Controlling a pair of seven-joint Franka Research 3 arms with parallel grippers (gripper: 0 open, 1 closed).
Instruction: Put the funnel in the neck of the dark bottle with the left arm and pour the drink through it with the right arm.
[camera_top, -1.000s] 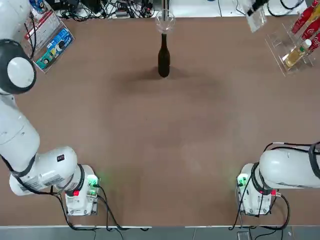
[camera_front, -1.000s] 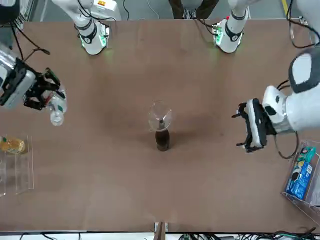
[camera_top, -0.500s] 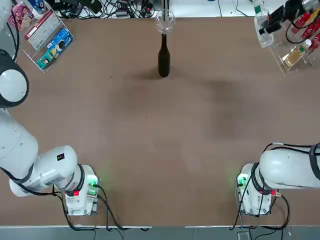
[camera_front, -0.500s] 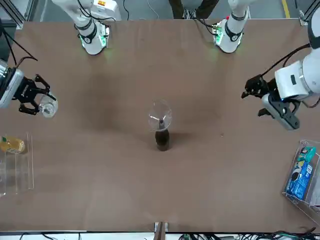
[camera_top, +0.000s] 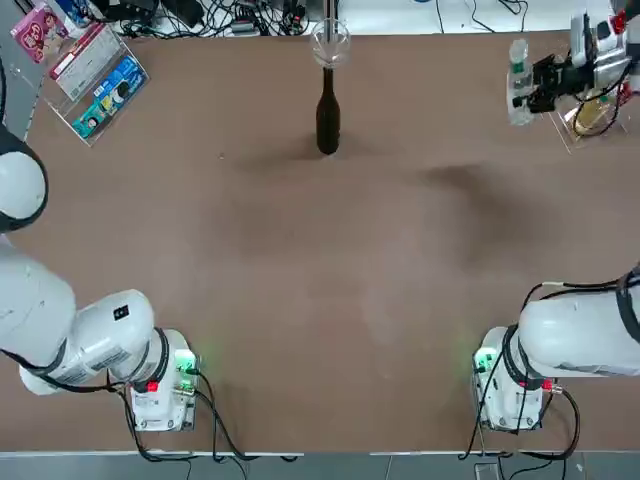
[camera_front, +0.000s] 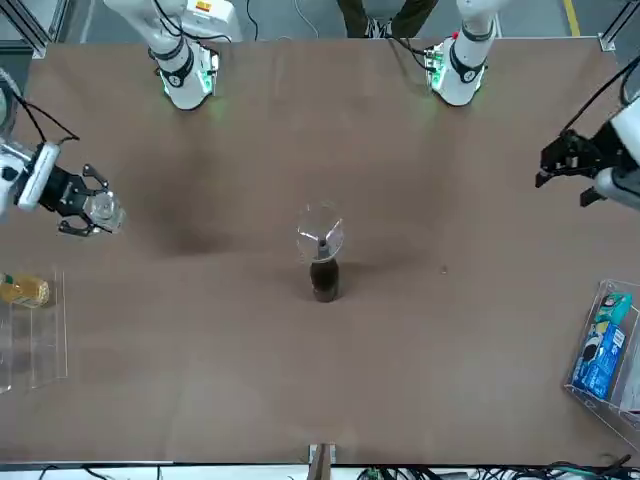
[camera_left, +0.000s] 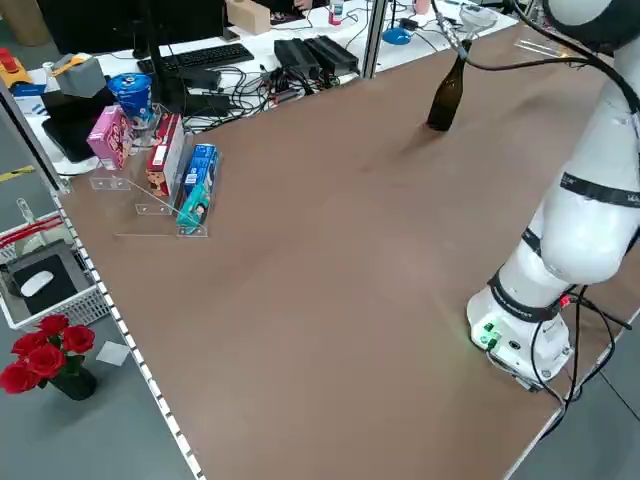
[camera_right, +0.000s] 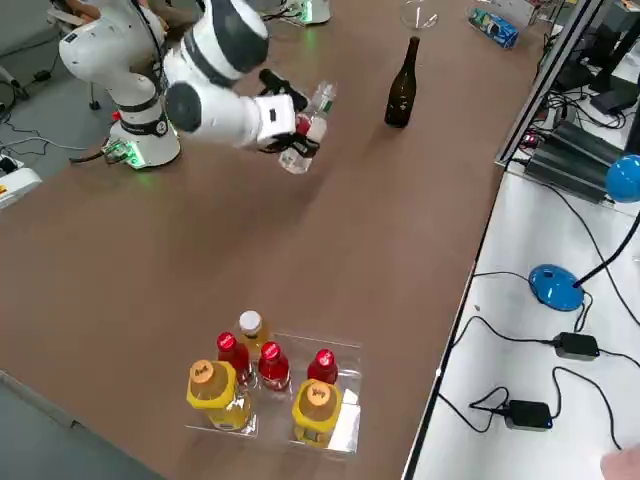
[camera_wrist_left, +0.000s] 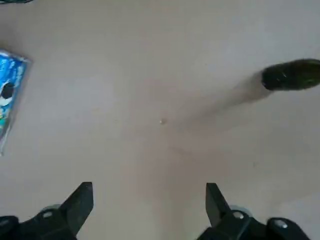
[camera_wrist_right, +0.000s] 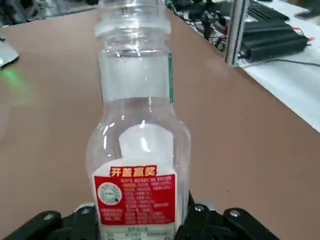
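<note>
Right gripper (camera_front: 88, 205) is swinging the clamped drink bottle (camera_top: 518, 80) upright, left gripper (camera_front: 563, 165) withdrawing open and empty, funnel (camera_front: 320, 234) sitting in dark bottle (camera_front: 324, 278) awaiting pour

Brown table (camera_top: 300, 300) under dark bottle (camera_top: 327, 115)

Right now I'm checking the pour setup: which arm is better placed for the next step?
The right. Its gripper is shut on the small clear bottle, held above the table, and the funnel already sits in the dark bottle. The left gripper is open and empty.
</note>
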